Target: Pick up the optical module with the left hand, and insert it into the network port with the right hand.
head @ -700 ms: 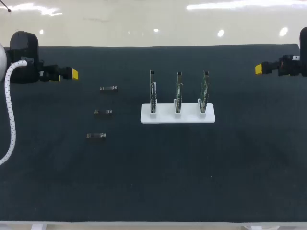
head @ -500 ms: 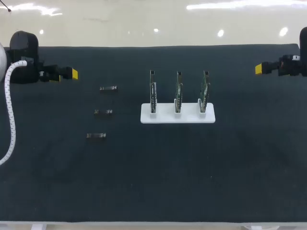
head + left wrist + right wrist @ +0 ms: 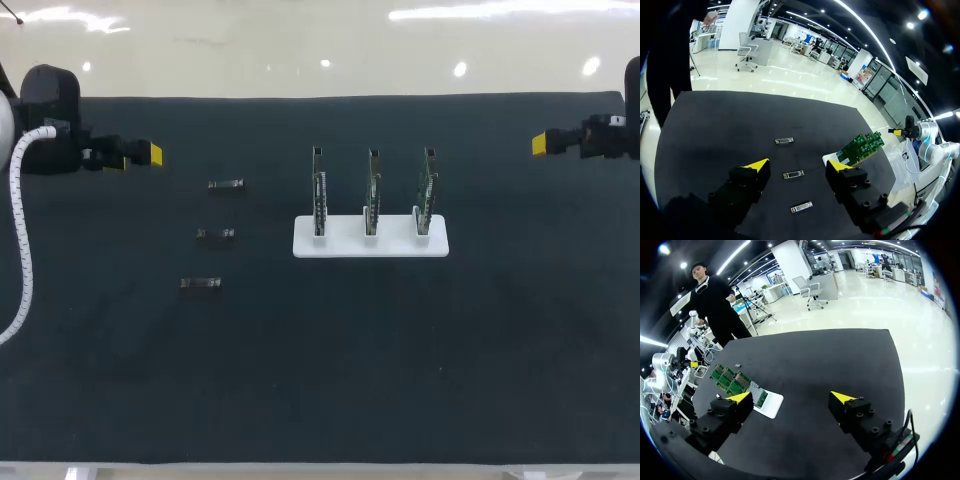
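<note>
Three modules (image 3: 215,233) lie on the left half of the bench (image 3: 320,380), long axes running left to right. The far module (image 3: 226,184) is closest to the left pincer (image 3: 797,166), to its right and slightly nearer. That pincer is spread wide and empty. The right pincer (image 3: 790,398), likewise agape and empty, hangs far right, well past the boards (image 3: 372,190).

The table (image 3: 320,380) is being taken in whole from high behind, it is being looked across from either end by the wrist cameras, and the white board stand (image 3: 370,240) is caught in all three.
</note>
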